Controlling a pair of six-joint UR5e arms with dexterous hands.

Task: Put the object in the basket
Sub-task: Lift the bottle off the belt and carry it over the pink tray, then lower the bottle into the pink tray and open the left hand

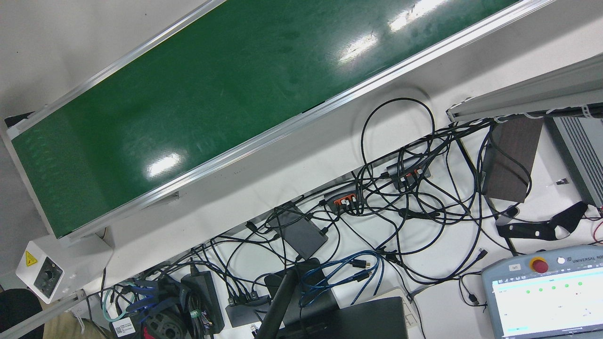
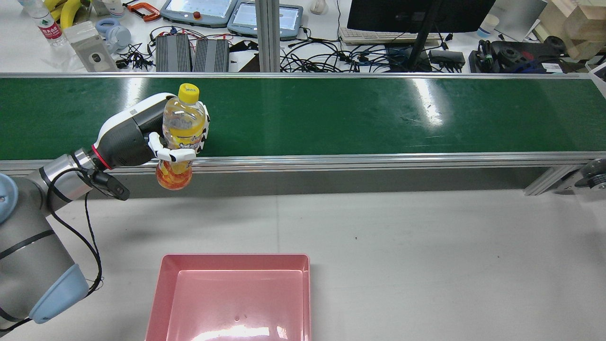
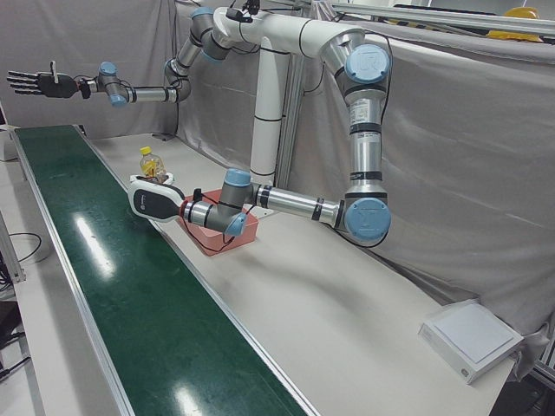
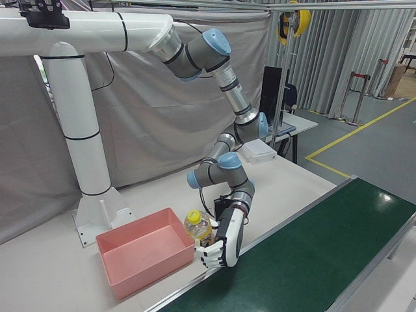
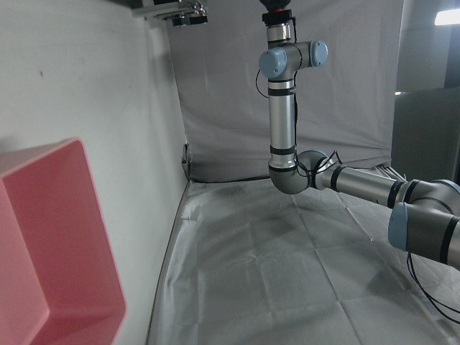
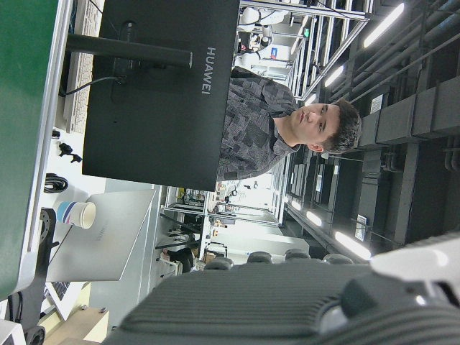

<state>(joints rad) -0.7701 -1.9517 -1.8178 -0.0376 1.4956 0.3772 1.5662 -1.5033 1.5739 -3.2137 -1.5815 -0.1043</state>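
A clear bottle (image 2: pixel 182 128) with a yellow cap and orange drink stands upright in my left hand (image 2: pixel 142 135), whose fingers wrap its middle. It hangs over the near rail of the green conveyor belt (image 2: pixel 355 113). The right-front view shows the same bottle (image 4: pixel 197 226) in the left hand (image 4: pixel 221 247), just beside the pink basket (image 4: pixel 140 250). In the rear view the basket (image 2: pixel 234 257) lies empty on the table, nearer the robot and a little right of the bottle. My right hand (image 3: pixel 35 83) is raised high over the belt's far end, fingers spread, holding nothing.
Behind the belt, a desk carries a monitor (image 2: pixel 416 14), tangled cables (image 1: pixel 405 188) and teach pendants (image 2: pixel 199 9). A person (image 6: pixel 287 129) stands beyond the monitor. A white box (image 3: pixel 473 338) sits at the table corner.
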